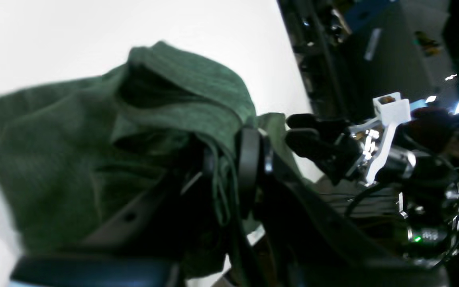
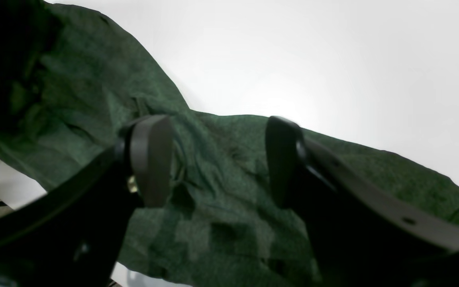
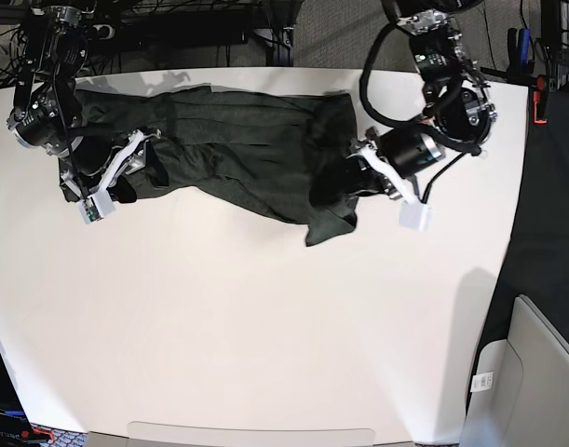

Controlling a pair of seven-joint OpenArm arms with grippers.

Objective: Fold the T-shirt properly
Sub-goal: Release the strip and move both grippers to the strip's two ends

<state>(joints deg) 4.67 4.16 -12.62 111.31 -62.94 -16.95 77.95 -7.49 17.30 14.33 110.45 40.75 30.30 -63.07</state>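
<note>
On the white table [image 3: 265, 326], your left gripper [image 1: 233, 167] pinches the T-shirt [image 3: 237, 149] lying lengthwise between both arms, your right gripper [image 2: 217, 159] spread above its other end.

The T-shirt [image 3: 237, 154] lies stretched across the far half of the desk [image 3: 265, 326], running from nine o'clock toward two o'clock in the base view, with one corner trailing toward the centre near four o'clock of the cloth. At its nine o'clock end the right gripper [image 3: 135, 177] sits over the fabric, jaws standing apart with cloth beneath and between them. At its three o'clock end the left gripper [image 3: 345, 182] meets the bunched edge, jaws pinched on a fold of the T-shirt. The near half of the desk, toward six o'clock, lies in front of both arms.
</note>
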